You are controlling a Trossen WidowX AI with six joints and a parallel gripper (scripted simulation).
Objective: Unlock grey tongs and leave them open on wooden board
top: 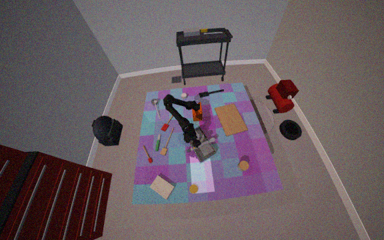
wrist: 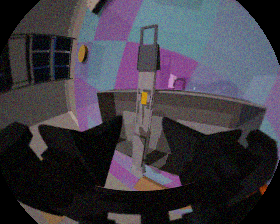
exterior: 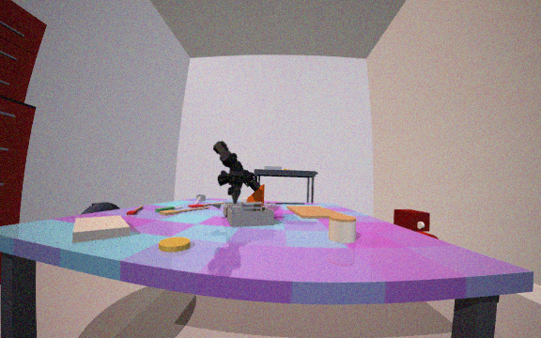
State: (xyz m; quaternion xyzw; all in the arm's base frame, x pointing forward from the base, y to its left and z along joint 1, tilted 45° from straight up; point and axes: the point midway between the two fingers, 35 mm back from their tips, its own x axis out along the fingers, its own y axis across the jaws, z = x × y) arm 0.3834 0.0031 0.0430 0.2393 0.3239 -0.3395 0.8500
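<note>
The grey tongs lie shut across the roasting tin. In the wrist view they run upright through the middle, with a wire loop and dark block at the top and a small yellow part below. My gripper is open, pointing down close above the tin, with one finger on each side of the tongs and a visible gap on both sides. The arm partly hides the tongs in the top view. The wooden board lies flat, right of the tin.
An orange block stands behind the tin. Several utensils, among them a wooden spatula, lie to the left. A pale block, a yellow disc and a round pot stand in front.
</note>
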